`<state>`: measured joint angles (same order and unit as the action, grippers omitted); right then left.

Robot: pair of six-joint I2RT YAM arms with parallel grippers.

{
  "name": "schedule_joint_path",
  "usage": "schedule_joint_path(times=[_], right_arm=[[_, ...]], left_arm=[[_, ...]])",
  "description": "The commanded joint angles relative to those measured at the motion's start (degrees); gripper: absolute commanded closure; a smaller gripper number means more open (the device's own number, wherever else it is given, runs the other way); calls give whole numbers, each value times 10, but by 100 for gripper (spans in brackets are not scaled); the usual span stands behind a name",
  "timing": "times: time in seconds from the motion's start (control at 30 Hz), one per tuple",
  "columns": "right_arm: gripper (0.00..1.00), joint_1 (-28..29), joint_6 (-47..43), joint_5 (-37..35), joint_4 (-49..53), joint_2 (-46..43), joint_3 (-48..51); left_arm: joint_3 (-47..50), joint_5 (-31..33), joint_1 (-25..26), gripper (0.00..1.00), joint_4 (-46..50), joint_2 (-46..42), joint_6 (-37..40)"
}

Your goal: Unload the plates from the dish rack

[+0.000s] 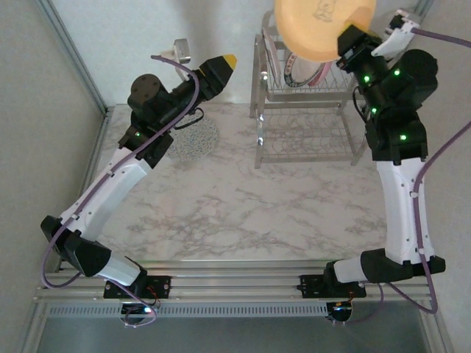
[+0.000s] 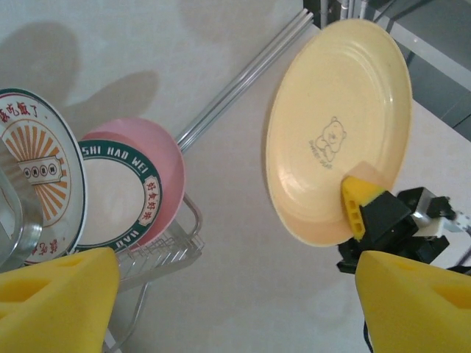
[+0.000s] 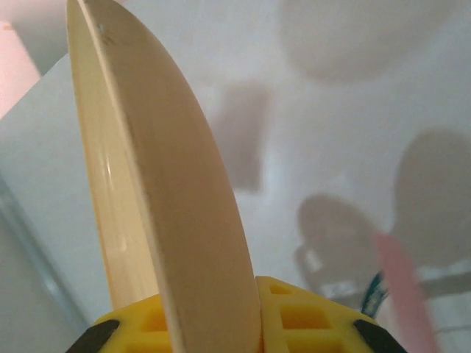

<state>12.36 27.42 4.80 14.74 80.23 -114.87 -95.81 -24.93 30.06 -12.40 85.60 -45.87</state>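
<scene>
A grey-speckled round plate (image 1: pixel 193 140) lies flat on the marble table (image 1: pixel 257 213). Beyond it my left gripper (image 1: pixel 221 68) hangs wide open, empty. Farther back my right gripper (image 1: pixel 352 40) pinches a tan-orange round plate (image 1: pixel 316 26) (bear print) by its rim above the chrome wire dish rack (image 1: pixel 309 110).

My left arm (image 1: pixel 110 187) and right arm (image 1: pixel 401 206)
White shells, black joints (green lights (image 1: pixel 403 137) on the right arm only), purple cables (image 1: pixel 175 65), yellow fingers (image 2: pixel 412 294).
</scene>
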Motion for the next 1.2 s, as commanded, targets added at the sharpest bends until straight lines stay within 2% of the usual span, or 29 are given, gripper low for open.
schedule_joint_path(times=[0.0, 0.27, 0.43, 0.57, 0.73, 0.87, 0.93, 1.03, 1.07, 1.1, 1.17], right_arm=[[100, 22, 103, 89, -27, 14, 13], [100, 70, 133, 145, 11, 40, 9], [100, 80, 142, 166, 31, 49, 10], [100, 83, 150, 182, 37, 54, 7], [100, 95, 145, 196, 70, 69, -8], [100, 100, 143, 194, 80, 69, -4], [100, 101, 143, 196, 87, 71, -5], [100, 102, 138, 193, 96, 70, -5], [100, 103, 134, 191, 99, 68, -5], [95, 104, 129, 187, 104, 67, -6], [80, 105, 114, 177, 111, 63, -7]], left_arm=[[-22, -12, 5, 16, 17, 7, 16], [-32, 8, 5, 19, 55, 19, 30], [-34, 21, 5, 25, 67, 21, 37], [-34, 28, 6, 42, 80, 23, 39], [-34, 33, 7, 57, 88, 26, 35], [-33, 35, 7, 63, 94, 25, 32], [-31, 36, 8, 74, 98, 25, 32], [-31, 39, 9, 100, 106, 23, 26], [-31, 38, 8, 100, 111, 22, 23], [-30, 39, 9, 100, 112, 21, 22], [-27, 41, 10, 100, 114, 15, 19]])
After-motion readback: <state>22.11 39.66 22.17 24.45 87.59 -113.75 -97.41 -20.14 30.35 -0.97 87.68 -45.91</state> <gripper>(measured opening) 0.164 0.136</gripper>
